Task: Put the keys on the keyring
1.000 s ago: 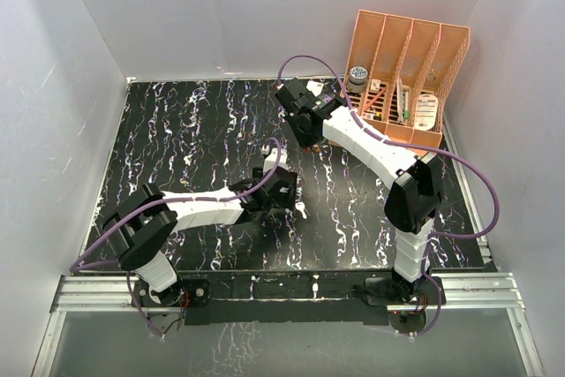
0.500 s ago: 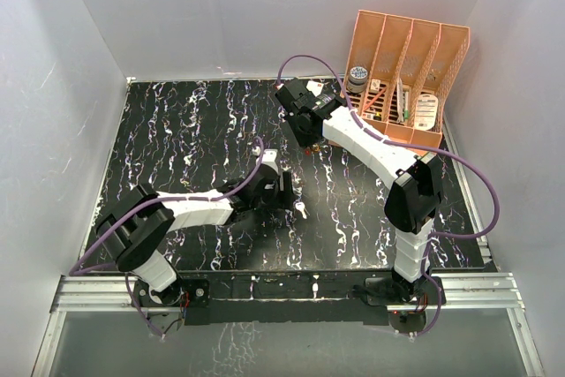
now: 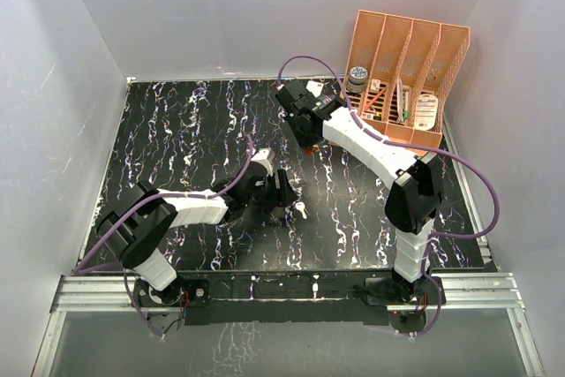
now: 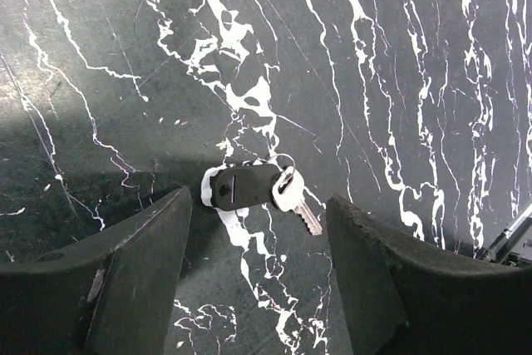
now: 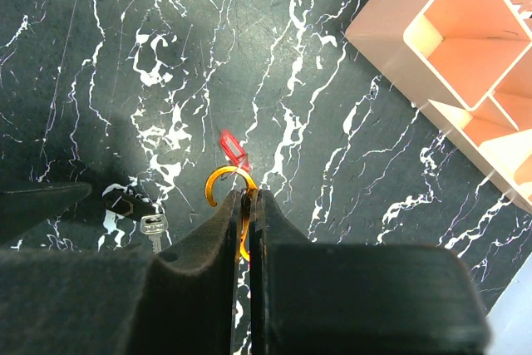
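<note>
The black-headed key with its pale silvery blade lies flat on the black marbled table. My left gripper is open, with one finger on each side of the key and not touching it. It also shows in the top view, next to the key. My right gripper is shut on the thin orange keyring, held above the table. The red-headed key touches the ring's top; I cannot tell whether it is threaded on. The right gripper also shows in the top view.
A peach slotted organizer with small items stands at the back right, close behind the right arm; its corner shows in the right wrist view. White walls enclose the table on three sides. The silvery key also shows below the right gripper.
My left wrist has turned and its fingers now point at the black-headed key. The right arm and the key on the table have hardly moved.
</note>
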